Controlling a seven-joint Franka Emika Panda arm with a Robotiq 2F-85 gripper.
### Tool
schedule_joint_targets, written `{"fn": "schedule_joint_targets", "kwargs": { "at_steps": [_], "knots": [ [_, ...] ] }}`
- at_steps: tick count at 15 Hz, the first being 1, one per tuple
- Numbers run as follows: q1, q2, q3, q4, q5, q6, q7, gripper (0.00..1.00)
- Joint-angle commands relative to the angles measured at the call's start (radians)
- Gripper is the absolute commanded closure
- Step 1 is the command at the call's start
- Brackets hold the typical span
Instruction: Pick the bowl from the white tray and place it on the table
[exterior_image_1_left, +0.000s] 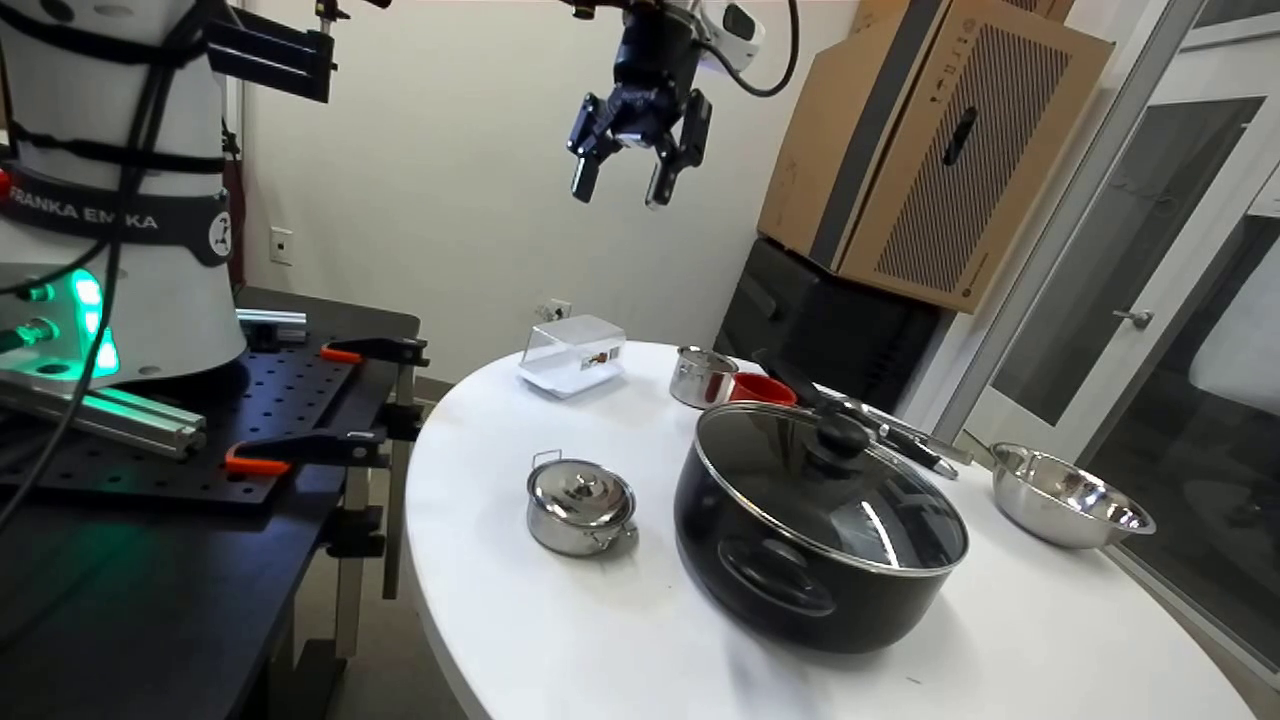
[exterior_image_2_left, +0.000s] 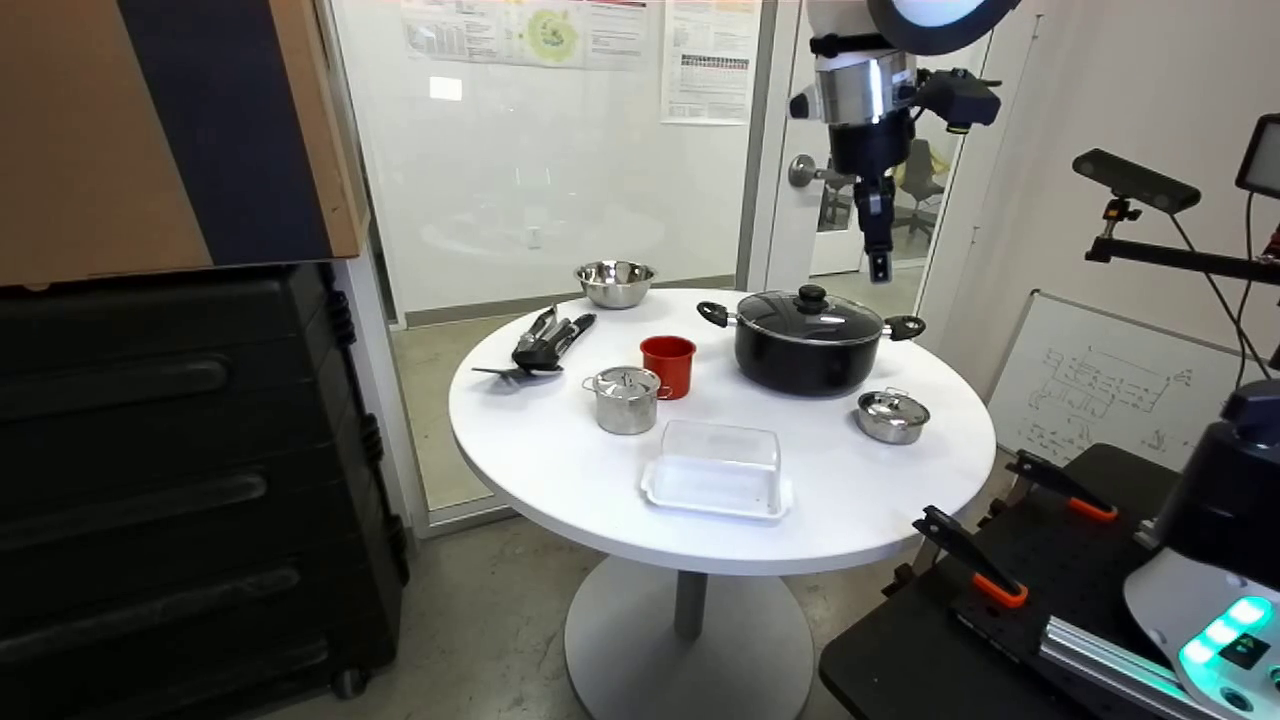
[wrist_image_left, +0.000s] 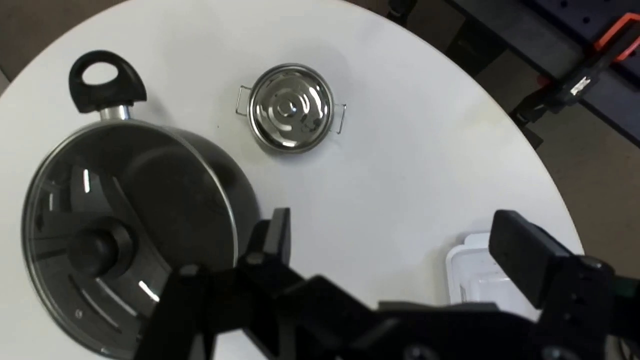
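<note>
Fingers (wrist_image_left: 522, 255) wide, nothing held, well above table (wrist_image_left: 395, 185). Wrist view: white tray (wrist_image_left: 467, 262) toward 4 o'clock from them, likely next heading. Clear cover (exterior_image_2_left: 722, 445) on it in both exterior views; bowl can't be made out.

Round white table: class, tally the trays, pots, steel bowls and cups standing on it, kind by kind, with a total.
White tray: 1
Pots: 3 (black pot, tall steel pot, low steel pot)
Steel bowl: 1
Red cup: 1
Total: 6
</note>
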Motion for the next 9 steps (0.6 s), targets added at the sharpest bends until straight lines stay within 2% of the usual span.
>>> {"fn": "schedule_joint_targets", "kwargs": {
  "at_steps": [1,9],
  "knots": [
    [-0.003,0.052,-0.021,-0.034,0.042,0.048,0.02,0.0],
    [0.048,0.233,0.042,-0.03,0.09,0.274,0.037,0.0]
  ]
}}
